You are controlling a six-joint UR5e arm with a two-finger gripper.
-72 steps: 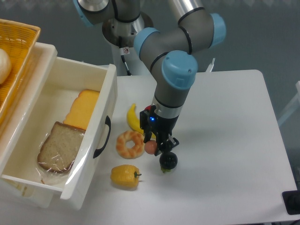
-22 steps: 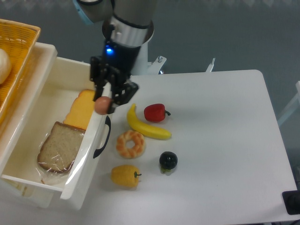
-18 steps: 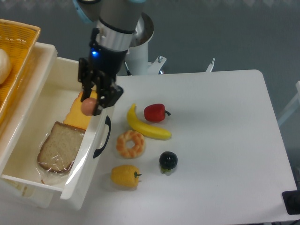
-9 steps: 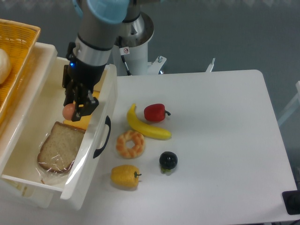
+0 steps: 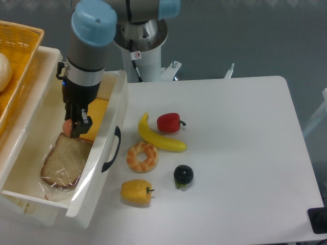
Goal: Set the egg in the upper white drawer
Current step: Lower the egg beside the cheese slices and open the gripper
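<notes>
Egg [image 5: 67, 125] clamped in gripper [image 5: 72, 127], orientation hidden, inside upper white drawer [image 5: 113, 122]

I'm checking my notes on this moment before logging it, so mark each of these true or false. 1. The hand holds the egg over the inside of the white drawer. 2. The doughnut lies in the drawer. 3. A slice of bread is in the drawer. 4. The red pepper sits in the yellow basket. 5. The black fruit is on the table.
1. True: the hand is shut on the egg above the inside of the white drawer.
2. False: the doughnut lies on the table, beside the drawer's handle.
3. True: the slice of bread lies in the drawer.
4. False: the red pepper is on the table next to the banana.
5. True: the black fruit is on the table.
</notes>
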